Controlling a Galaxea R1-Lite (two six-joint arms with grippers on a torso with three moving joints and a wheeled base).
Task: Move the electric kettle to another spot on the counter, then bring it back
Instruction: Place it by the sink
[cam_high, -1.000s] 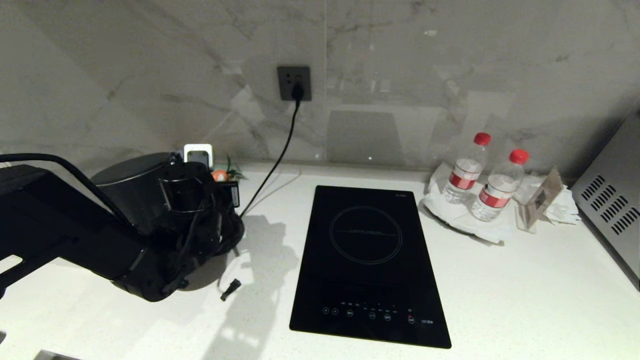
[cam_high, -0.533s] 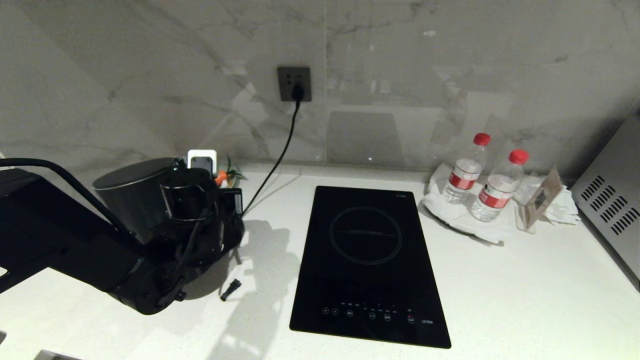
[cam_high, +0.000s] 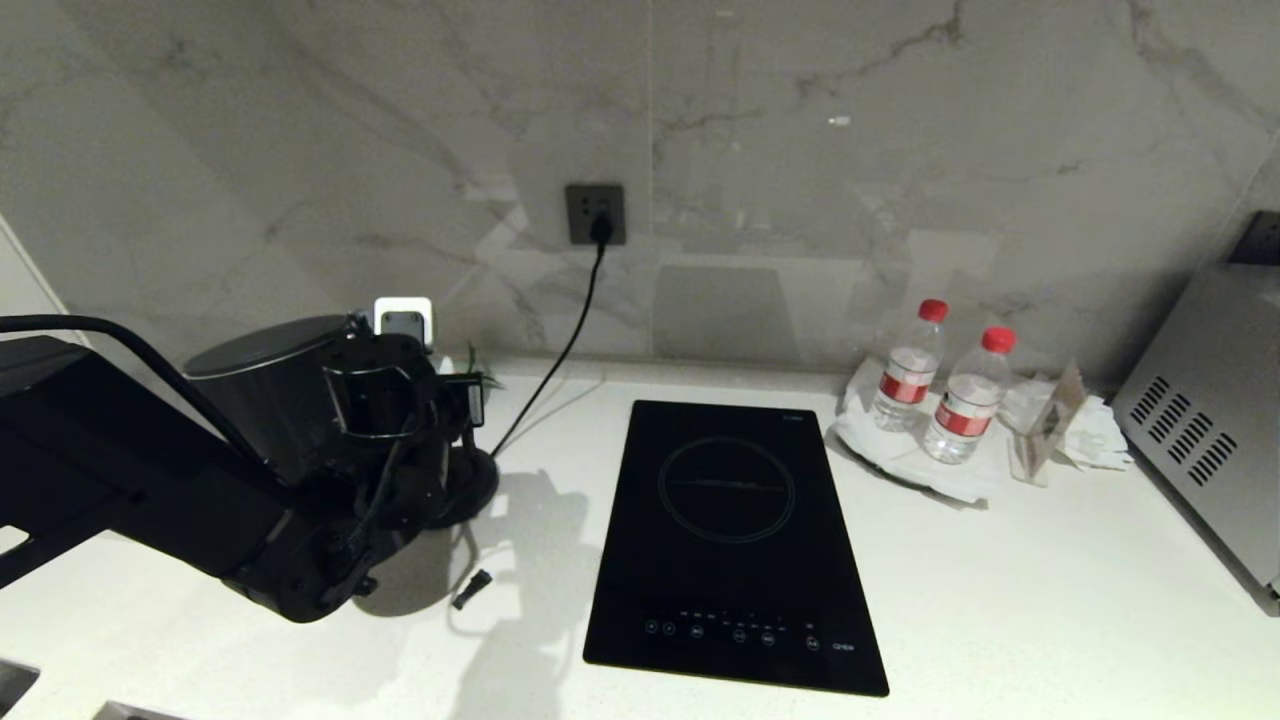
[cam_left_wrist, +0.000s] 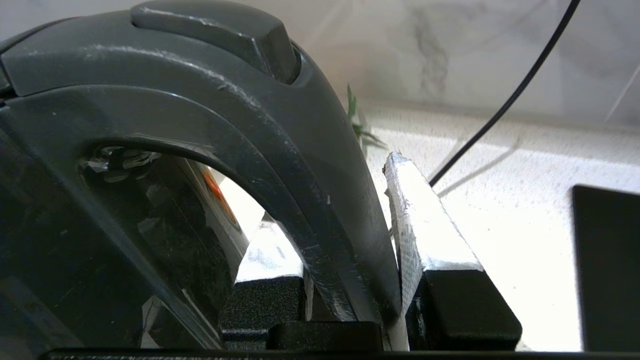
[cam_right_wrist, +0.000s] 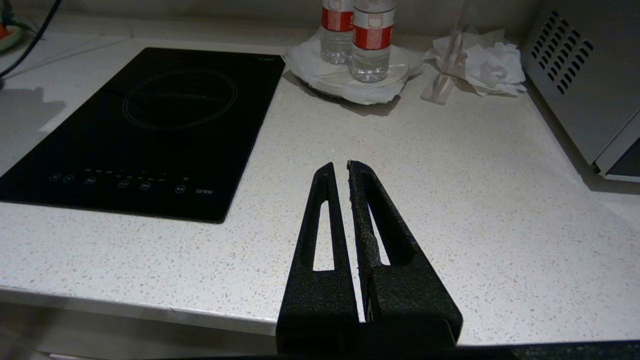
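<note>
You are seeing the black induction cooktop (cam_high: 735, 540) lying flat at centre. Right of it, two red-capped water bottles (cam_high: 930, 393) are standing on a white plate (cam_high: 900, 455); crumpled tissues (cam_high: 1085, 440) and a steel appliance (cam_high: 1210, 420) are sitting farther right. Behind it, a wall socket (cam_high: 595, 213) is holding a black cord (cam_high: 560, 345).

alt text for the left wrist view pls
The left gripper is clamped on the electric kettle by its black loop handle. Behind lie the white counter and a black cord.
</note>
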